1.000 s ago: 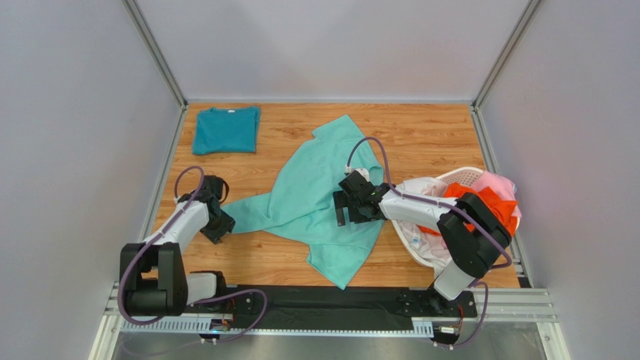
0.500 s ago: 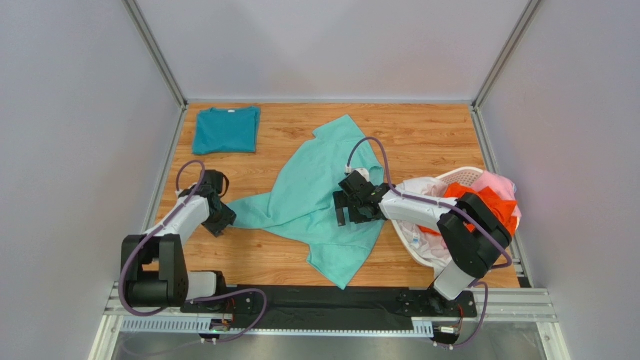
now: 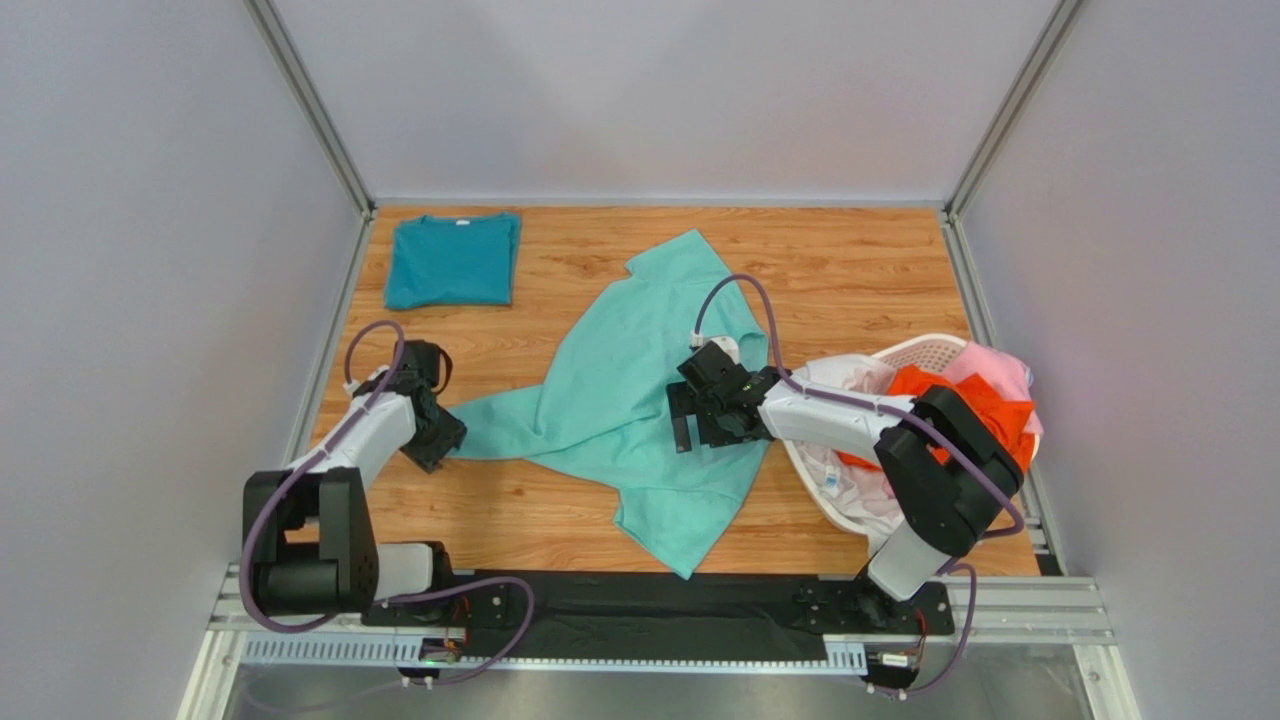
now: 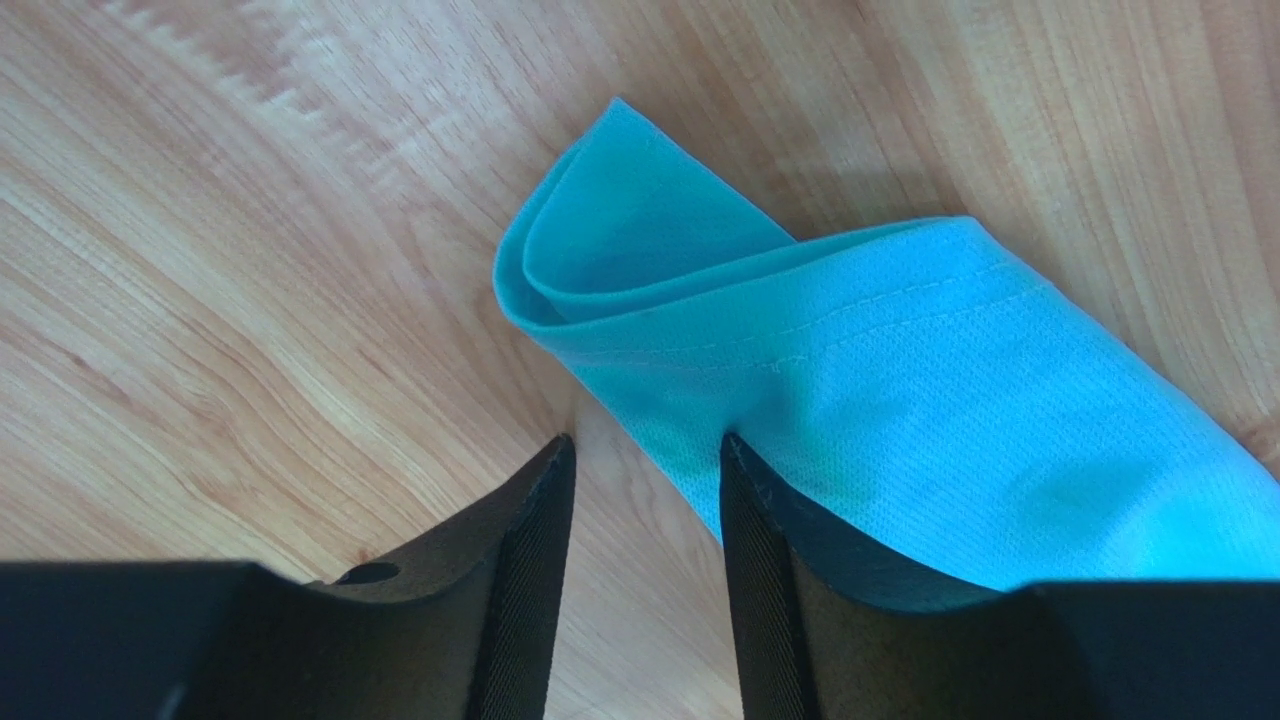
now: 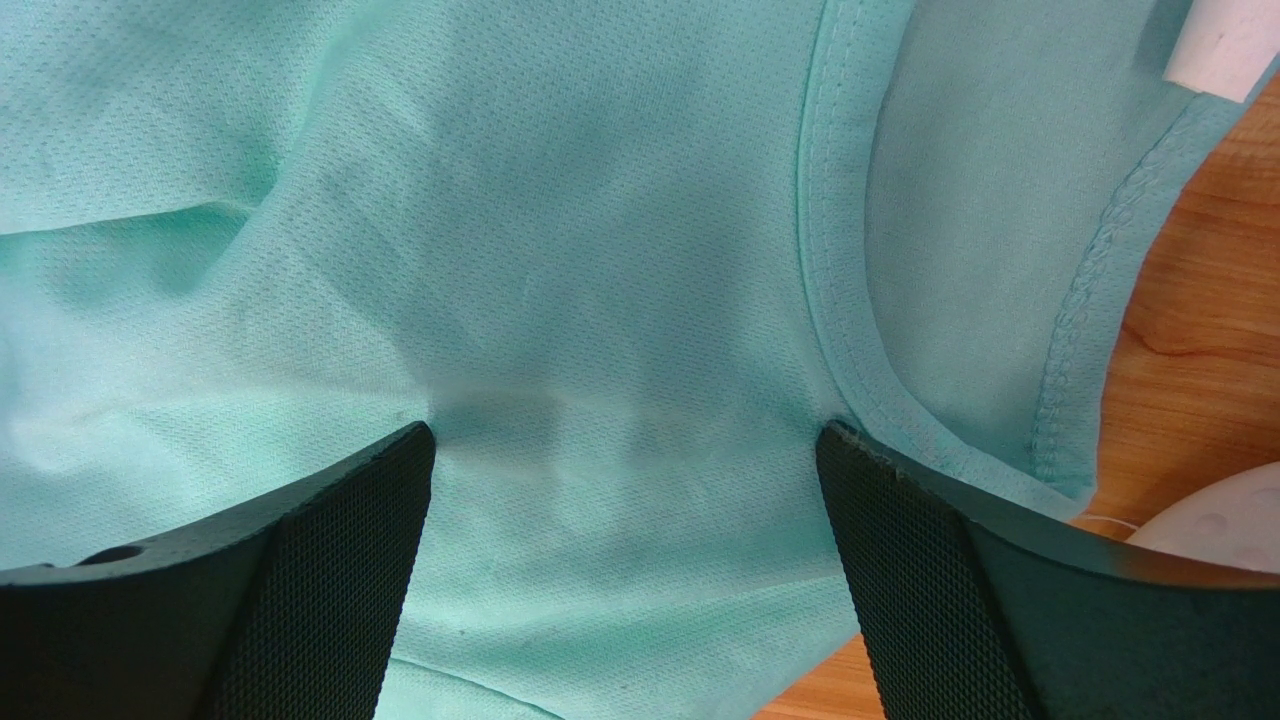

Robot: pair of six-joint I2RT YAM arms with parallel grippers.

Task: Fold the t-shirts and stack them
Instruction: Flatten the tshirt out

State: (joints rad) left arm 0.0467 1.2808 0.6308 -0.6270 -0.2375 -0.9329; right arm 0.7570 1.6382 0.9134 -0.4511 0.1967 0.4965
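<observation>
One tip of the light mint-aqua t-shirt (image 3: 631, 398) lies nearest the near edge of the table (image 3: 842, 270). The shirt sprawls unfolded and rumpled across the table's middle, slanting from just short of the near edge up toward the far edge. A long, drawn-out corner of it reaches toward the left edge, and there the left gripper (image 4: 646, 447) sits low over the wood. Its jaws stand partly apart with bare wood showing in the gap, one finger over bare table and the other over the cloth's stitched edge, just behind the folded-over tip (image 4: 631, 255). Nothing is pinched between them. Around the table's middle the right gripper (image 5: 627, 435) is down at the same shirt, released. Its jaws are spread wide with flat cloth showing between them, just beside the neckline (image 5: 819, 270), where a white tag (image 5: 1229, 45) shows. At the right edge, just beside the shirt's side, a white plastic laundry basket (image 3: 920, 348) holds an orange t-shirt (image 3: 995, 413), a pink one (image 3: 995, 368) and some white cloth (image 3: 842, 477), all heaped and unfolded. In the far left corner the darker teal t-shirt (image 3: 451, 258) lies folded into a neat rectangle, well apart from everything else.
</observation>
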